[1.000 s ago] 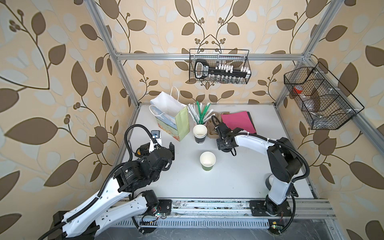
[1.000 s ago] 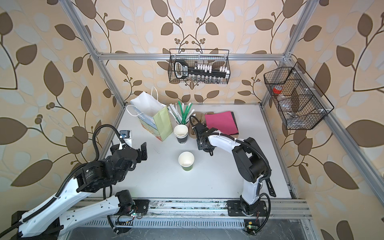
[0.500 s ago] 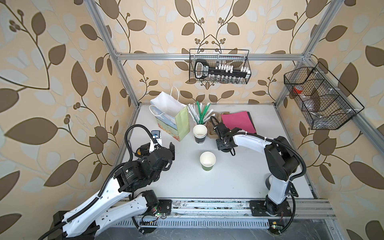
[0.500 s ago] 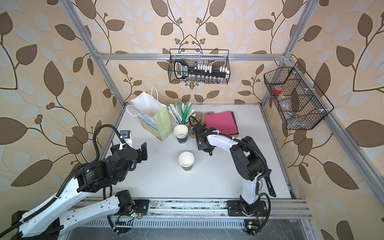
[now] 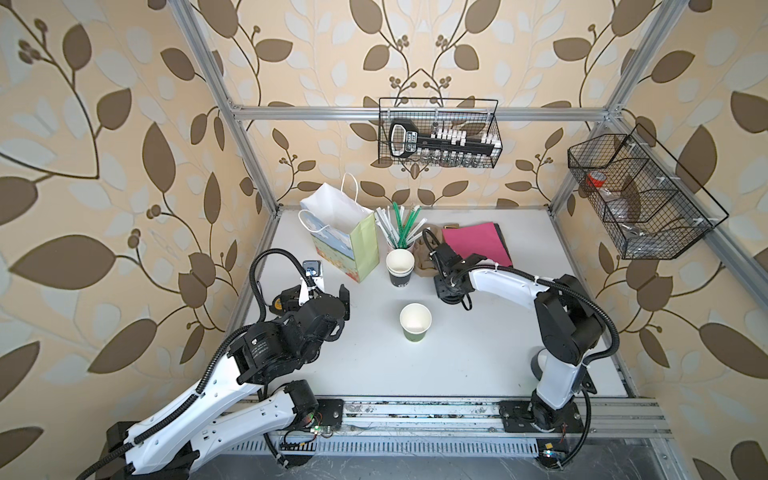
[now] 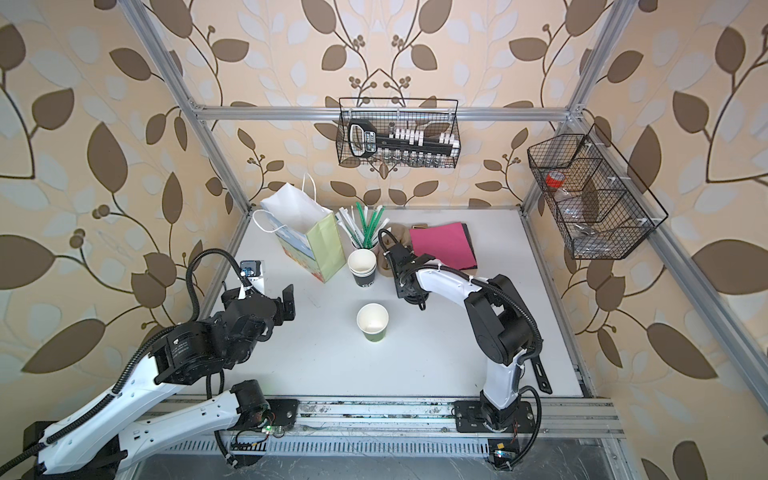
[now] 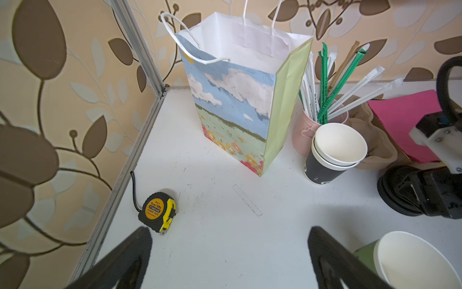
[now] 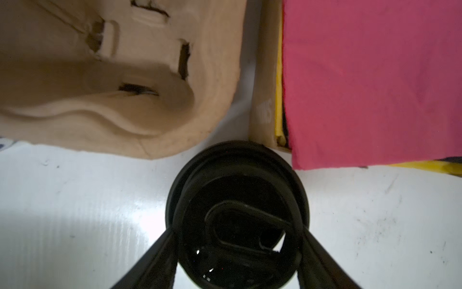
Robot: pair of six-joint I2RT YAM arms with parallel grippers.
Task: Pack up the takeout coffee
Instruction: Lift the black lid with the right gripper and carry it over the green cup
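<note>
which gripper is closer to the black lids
Right. The right gripper straddles the black lids, one finger either side; the left gripper hangs across the table, near the tape measure.

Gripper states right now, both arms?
Left gripper: open, empty.
Right gripper: jaws flank the black lids; clamped or not, cannot tell.

We find both top views evenly bright, the wallpaper [image 5: 104, 166] bowing at their edges. Beside the black lid [image 8: 237, 215] the table [image 8: 75, 212] glares white and all is soft; our right gripper shows blurred, dark.
</note>
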